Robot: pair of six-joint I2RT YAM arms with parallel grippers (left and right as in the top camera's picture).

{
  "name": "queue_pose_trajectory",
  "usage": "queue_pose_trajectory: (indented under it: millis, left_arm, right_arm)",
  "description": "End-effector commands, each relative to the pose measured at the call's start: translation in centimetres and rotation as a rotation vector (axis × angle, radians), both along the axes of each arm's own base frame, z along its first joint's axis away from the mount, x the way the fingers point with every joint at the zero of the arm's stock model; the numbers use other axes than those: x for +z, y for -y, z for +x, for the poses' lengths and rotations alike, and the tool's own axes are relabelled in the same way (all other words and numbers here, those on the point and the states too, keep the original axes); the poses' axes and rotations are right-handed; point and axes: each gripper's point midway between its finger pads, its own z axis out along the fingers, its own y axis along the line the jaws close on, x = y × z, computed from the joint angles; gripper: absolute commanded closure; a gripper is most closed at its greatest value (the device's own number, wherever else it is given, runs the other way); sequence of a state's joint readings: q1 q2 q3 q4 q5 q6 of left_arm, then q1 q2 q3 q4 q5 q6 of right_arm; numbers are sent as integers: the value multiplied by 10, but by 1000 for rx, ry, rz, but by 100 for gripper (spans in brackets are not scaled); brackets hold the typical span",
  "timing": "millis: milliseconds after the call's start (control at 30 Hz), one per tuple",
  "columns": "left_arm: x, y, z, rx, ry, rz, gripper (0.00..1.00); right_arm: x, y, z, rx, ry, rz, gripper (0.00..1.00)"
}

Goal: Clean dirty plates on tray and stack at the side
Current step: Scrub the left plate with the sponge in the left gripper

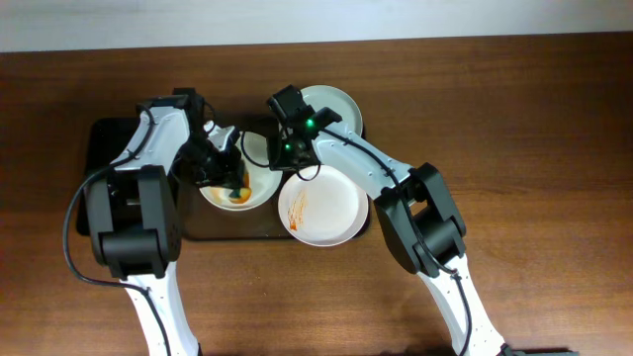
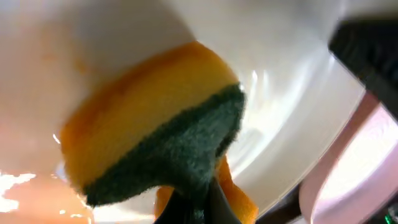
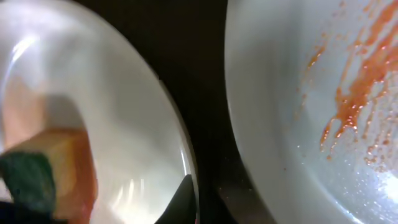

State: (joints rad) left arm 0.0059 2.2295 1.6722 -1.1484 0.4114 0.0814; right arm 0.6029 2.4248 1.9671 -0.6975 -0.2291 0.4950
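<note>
On the dark tray point(image 1: 227, 230) lie three white plates. The left plate point(image 1: 261, 186) carries a yellow sponge with a green scouring side point(image 2: 155, 130). My left gripper point(image 2: 199, 208) is shut on that sponge and presses it into the plate point(image 2: 280, 93). My right gripper point(image 3: 186, 202) is shut on the same plate's right rim point(image 3: 124, 124). In the overhead view it sits at the rim point(image 1: 281, 163). The front plate point(image 1: 321, 208) bears orange-red sauce streaks point(image 3: 360, 74). The back plate point(image 1: 336, 107) looks plain white.
Brown table point(image 1: 534, 119) surrounds the tray on all sides. Both arms reach over the tray. A narrow dark gap of tray point(image 3: 205, 93) separates the gripped plate from the streaked plate.
</note>
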Motion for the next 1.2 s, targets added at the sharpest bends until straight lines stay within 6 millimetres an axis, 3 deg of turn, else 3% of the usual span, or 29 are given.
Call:
queue_pose_trajectory:
  millis: [0,67,133,200,300,467,500,633,800,900,1067,1167]
  left_arm:
    - [-15,-37,22,157,42,232,99]
    - [-18,-63,36,257,87,383,99]
    - [-17,-86,37,361,92,514,99]
    - [-17,-92,31,367,70,556,99]
    - [-14,-82,11,320,-19,513,99]
    - [8,7,5,11,10,-53,99]
    - [9,10,7,5,24,-77,99]
    - [5,5,42,48,157,-38,99]
    - [-7,-40,72,225,229,229,99]
    - [-10,-52,57,255,163,306,99]
    - [-10,-50,3,219,-58,325,99]
    - [-3,-34,-20,78,-120,215,99]
  right_arm:
    - [-12,0,-4,1,-21,-12,96]
    - [-12,0,-4,1,-21,-12,96]
    - [-12,0,-4,1,-22,-13,96]
    - [-12,0,-4,1,-21,-12,96]
    - [-12,0,-4,1,-22,-13,96]
    - [-13,0,-5,1,-27,-17,96]
    - [-13,0,-5,1,-27,-17,96]
    - [-13,0,-5,1,-26,-17,96]
    - [-13,1,-5,1,-26,-18,96]
    - [-13,1,-5,0,-24,-20,96]
    - [-13,1,-5,0,-25,-19,96]
    - [-13,0,-5,1,-27,-17,96]
